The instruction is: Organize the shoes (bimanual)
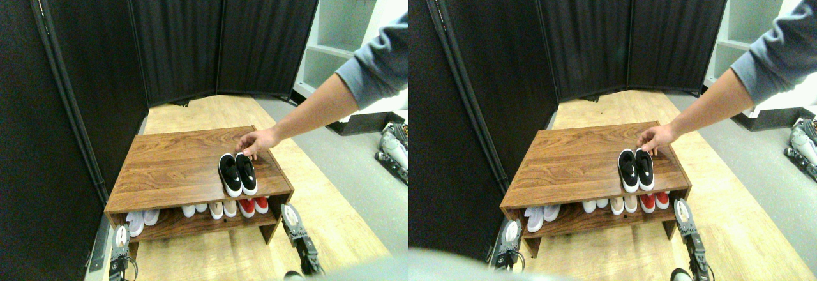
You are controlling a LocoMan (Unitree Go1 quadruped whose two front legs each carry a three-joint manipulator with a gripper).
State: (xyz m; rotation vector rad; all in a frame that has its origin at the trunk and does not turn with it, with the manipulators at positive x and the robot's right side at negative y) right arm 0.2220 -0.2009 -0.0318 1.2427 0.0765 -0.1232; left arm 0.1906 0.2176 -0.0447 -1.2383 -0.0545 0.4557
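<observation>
- Black shoes (237, 174): sitting side by side, touching, on the wooden shoe rack's (172, 166) top, right of centre.
- Person's hand (256, 143): touching their far ends.
- Left gripper (120, 237), right gripper (291, 217): hanging low before the rack; opening impossible to tell.

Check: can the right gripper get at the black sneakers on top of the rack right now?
Probably not yet: a person's hand rests at the black sneakers, and the right gripper sits low beside the rack, below its top.
</observation>
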